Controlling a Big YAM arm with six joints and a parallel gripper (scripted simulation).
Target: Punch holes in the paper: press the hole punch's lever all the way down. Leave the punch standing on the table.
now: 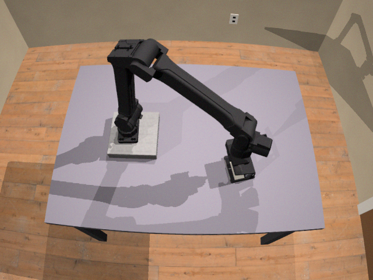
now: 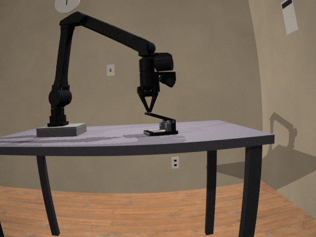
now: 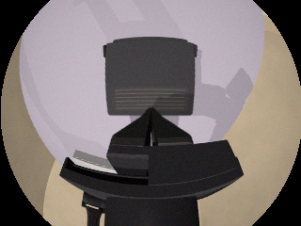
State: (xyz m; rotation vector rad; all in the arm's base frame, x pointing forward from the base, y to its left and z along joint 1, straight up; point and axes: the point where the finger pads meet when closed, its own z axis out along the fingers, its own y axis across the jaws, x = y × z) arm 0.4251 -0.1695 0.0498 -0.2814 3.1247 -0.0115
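Lavender-topped table [image 2: 219,136] on dark legs, standing on a plank floor [image 2: 132,211].

Black arm [image 2: 112,31] rises from a grey base slab [image 2: 76,129] near the table's left end as seen from the side, bends at the top and reaches down over the middle of the table.

Hole punch [image 2: 161,128] stands upright on the table top, well apart from the slab; in the overhead view it lies toward the right front of the table. Black base, grey punch heads, pale paper [image 2: 156,131] lying in the slot. Lever [image 2: 159,116] is raised, sloping up from the hinge toward its free end.

Gripper [image 2: 148,111] points straight down over the lever's free end. Fingers are pressed fully together to a point, nothing between them. Tip sits at the lever's end; whether it touches is not clear from the side view.
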